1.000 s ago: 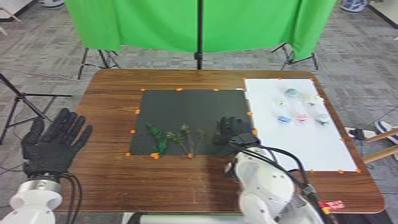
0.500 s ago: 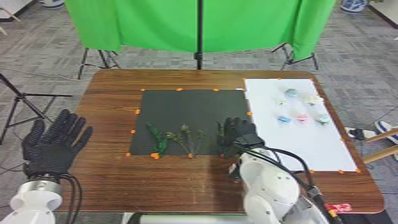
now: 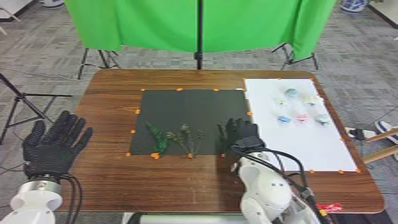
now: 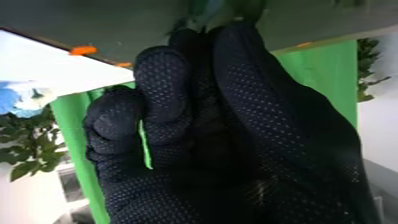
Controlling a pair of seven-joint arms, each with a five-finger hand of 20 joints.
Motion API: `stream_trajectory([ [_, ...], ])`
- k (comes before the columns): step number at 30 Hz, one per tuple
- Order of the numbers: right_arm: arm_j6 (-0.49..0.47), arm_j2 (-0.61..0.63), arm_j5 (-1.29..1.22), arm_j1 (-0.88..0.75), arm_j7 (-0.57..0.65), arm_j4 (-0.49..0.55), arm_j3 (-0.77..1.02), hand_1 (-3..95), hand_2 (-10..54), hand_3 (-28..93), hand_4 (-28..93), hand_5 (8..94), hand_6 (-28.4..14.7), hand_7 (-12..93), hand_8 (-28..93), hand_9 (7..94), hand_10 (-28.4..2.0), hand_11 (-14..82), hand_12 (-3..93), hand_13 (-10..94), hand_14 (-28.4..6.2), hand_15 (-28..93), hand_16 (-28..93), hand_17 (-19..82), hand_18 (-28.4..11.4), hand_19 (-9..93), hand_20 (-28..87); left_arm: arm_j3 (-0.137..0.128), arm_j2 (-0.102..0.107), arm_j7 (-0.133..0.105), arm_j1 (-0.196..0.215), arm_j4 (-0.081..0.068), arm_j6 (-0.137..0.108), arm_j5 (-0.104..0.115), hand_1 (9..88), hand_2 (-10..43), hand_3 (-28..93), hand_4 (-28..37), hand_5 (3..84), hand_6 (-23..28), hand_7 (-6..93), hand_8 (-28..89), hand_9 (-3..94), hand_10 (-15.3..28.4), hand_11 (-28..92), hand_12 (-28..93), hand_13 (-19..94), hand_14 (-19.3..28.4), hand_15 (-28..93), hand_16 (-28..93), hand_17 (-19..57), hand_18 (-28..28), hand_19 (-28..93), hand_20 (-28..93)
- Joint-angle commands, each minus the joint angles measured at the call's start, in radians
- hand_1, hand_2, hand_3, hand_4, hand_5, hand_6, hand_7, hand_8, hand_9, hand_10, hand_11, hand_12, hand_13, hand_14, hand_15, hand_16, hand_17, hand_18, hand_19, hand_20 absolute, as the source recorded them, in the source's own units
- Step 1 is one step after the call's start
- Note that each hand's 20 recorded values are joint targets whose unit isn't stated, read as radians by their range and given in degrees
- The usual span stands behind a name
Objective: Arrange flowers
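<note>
The left hand (image 3: 55,145) is held open above the table's left side, fingers straight. At the right edge of the dark sheet (image 3: 191,110) is the right hand (image 3: 242,135), its fingers curled shut and nothing held. In the right wrist view the right hand (image 4: 275,125) has its fingers curled close together. A green leafy sprig (image 3: 159,140) and thin budded stems (image 3: 187,135) lie on the dark sheet's lower left. Several pale blue, white and pink flowers (image 3: 301,118) lie on the white sheet (image 3: 306,145). A blue flower (image 4: 9,97) shows in the right wrist view.
Orange tape bits (image 3: 155,156) mark the sheets' edges on the brown table (image 3: 115,100). A small red item (image 3: 330,207) sits near the table's front right. Behind stands a green cloth (image 3: 142,25) on a frame.
The right hand has shifted slightly to the right since a second ago, and its arm has changed angle. The left hand and the flowers have stayed put.
</note>
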State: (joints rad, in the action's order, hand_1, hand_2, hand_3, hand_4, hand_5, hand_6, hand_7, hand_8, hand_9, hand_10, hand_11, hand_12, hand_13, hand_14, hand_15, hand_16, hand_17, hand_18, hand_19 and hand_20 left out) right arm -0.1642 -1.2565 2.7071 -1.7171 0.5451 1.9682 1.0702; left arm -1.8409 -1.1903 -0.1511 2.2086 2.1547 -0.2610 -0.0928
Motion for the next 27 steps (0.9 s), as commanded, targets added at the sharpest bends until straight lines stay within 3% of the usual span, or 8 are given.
stream_trajectory([
  [1, -0.003, 0.008, 0.027, -0.021, -0.048, -0.005, 0.008, 68.0, -9.5, 69, -28, 55.6, -5.5, 34, -11, 68.4, -14.9, 26.8, 50.7, 63, -9.8, 59, 47, 36, -25.3, 88, 35, 0.003, -0.009, 0.014, 0.011, -0.003, 0.002, -0.004, 29.6, 11.7, 73, -28.3, 49.7, 9.2, 16.8, -8, 43.1, 15.8, 26, 15, 32, 16.0, 42, -5, -4.2, 15.2, 34, 17],
  [5, -0.006, 0.010, 0.036, -0.019, -0.055, 0.001, 0.007, 66.5, -9.5, 70, -28, 52.2, -7.0, 19, -10, 67.4, -15.0, 28.8, 49.8, 63, -9.8, 60, 46, 36, -25.5, 87, 34, 0.004, -0.009, 0.016, 0.012, -0.003, 0.009, -0.009, 30.6, 10.5, 73, -28.2, 49.6, 9.1, 16.9, -8, 43.0, 15.7, 26, 15, 32, 15.9, 42, -5, -4.2, 15.1, 34, 17],
  [13, 0.068, 0.031, 0.022, -0.019, -0.044, 0.053, 0.004, 65.7, -9.5, 68, -28, 52.5, -7.4, 15, -10, 67.4, -15.4, 28.8, 48.7, 63, -10.0, 60, 45, 36, -25.8, 87, 34, 0.004, -0.007, 0.011, 0.012, -0.001, 0.000, -0.001, 31.4, 9.9, 72, -28.0, 49.3, 9.2, 17.0, -8, 42.8, 15.7, 26, 15, 32, 15.9, 42, -5, -4.3, 15.2, 34, 17],
  [19, 0.066, 0.047, 0.012, -0.016, -0.027, 0.095, 0.030, 65.6, -9.5, 67, -28, 55.6, -7.3, 14, -10, 69.9, -16.1, 15.9, 39.6, 64, -10.0, 56, 44, 36, -26.1, 88, 33, 0.001, -0.011, 0.010, 0.016, 0.000, 0.002, -0.002, 30.1, 11.4, 72, -28.2, 49.4, 9.2, 16.9, -9, 42.8, 15.7, 26, 15, 32, 15.9, 42, -5, -4.3, 15.2, 34, 17],
  [24, 0.079, 0.044, -0.016, 0.017, 0.046, 0.065, 0.125, 62.7, -9.5, 68, -28, 56.1, -7.4, 14, -10, 67.1, -18.4, 19.2, 30.1, 64, -10.3, 53, 43, 36, -26.4, 88, 32, 0.005, -0.013, 0.011, 0.013, 0.001, 0.015, -0.009, 29.7, 11.7, 72, -28.2, 49.4, 9.2, 16.9, -8, 42.7, 15.7, 26, 15, 32, 16.0, 42, -6, -4.3, 15.2, 34, 17],
  [25, 0.076, 0.047, -0.018, 0.026, 0.055, 0.054, 0.152, 61.2, -9.5, 69, -27, 56.3, -7.5, 14, -10, 63.4, -20.3, 21.0, 22.9, 62, -11.1, 51, 41, 36, -26.5, 88, 31, 0.006, -0.012, 0.009, 0.010, 0.000, 0.020, -0.011, 29.7, 11.7, 72, -28.3, 49.3, 9.2, 16.9, -8, 42.8, 15.7, 26, 15, 32, 16.0, 42, -6, -4.3, 15.2, 34, 17],
  [27, 0.090, 0.063, -0.039, 0.042, 0.076, 0.026, 0.199, 58.7, -9.5, 72, -28, 55.9, -7.7, 13, -10, 59.1, -21.5, 19.1, 19.4, 58, -13.7, 48, 35, 35, -26.2, 86, 29, 0.006, -0.009, 0.005, 0.011, 0.001, 0.031, -0.018, 29.6, 11.9, 72, -28.3, 49.4, 9.2, 16.8, -8, 42.8, 15.7, 26, 15, 32, 15.9, 42, -5, -4.2, 15.2, 34, 17],
])
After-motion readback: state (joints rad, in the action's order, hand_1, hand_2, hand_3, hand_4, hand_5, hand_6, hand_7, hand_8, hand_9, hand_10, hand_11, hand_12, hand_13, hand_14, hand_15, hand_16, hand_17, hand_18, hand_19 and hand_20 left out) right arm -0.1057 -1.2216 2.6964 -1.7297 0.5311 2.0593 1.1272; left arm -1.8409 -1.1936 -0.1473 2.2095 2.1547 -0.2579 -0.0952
